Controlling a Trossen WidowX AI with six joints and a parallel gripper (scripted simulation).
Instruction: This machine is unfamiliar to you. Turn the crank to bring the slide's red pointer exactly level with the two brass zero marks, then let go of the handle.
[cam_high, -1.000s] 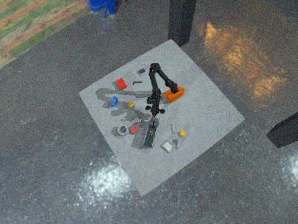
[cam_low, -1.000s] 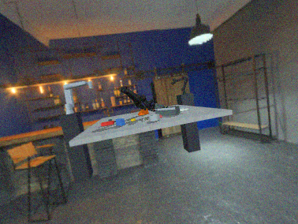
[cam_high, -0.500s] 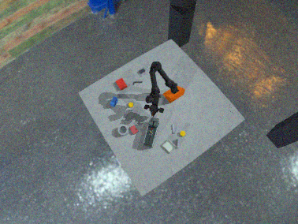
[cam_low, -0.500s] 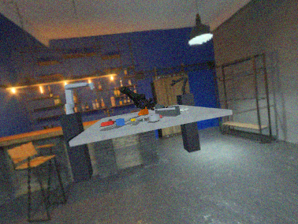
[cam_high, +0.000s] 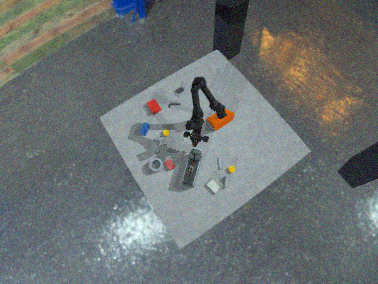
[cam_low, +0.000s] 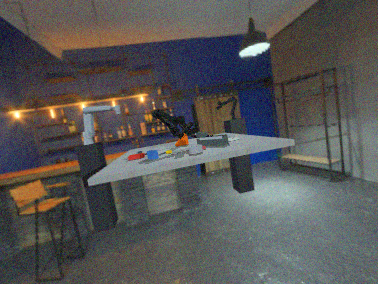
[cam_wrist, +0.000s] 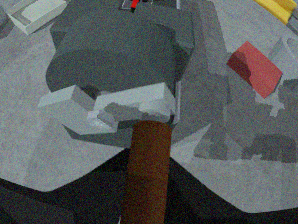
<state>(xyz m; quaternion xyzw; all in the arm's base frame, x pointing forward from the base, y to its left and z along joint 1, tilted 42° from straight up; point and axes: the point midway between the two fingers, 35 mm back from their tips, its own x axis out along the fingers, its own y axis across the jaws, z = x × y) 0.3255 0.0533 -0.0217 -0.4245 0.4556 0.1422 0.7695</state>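
Observation:
The machine (cam_high: 189, 176) (cam_low: 214, 142) (cam_wrist: 115, 55) is a long dark grey housing on the table. Its crank has a pale grey arm (cam_wrist: 135, 100) and a brown cylindrical handle (cam_wrist: 151, 175). My gripper (cam_high: 195, 143) (cam_wrist: 145, 159) is shut on the brown handle, with one black finger at each side of it, at the machine's end nearest the arm's base. The slide's red pointer (cam_wrist: 133, 5) shows only at the top edge of the wrist view. The brass zero marks cannot be made out, so the pointer's level against them cannot be told.
A small red block (cam_high: 170, 164) (cam_wrist: 256, 70) and a grey ring (cam_high: 156, 164) lie on one side of the machine. A pale tray (cam_high: 213, 186) (cam_wrist: 37, 14) and a yellow piece (cam_high: 231, 169) lie on the other. The orange piece (cam_high: 221, 120) (cam_low: 182, 141) is the arm's own base.

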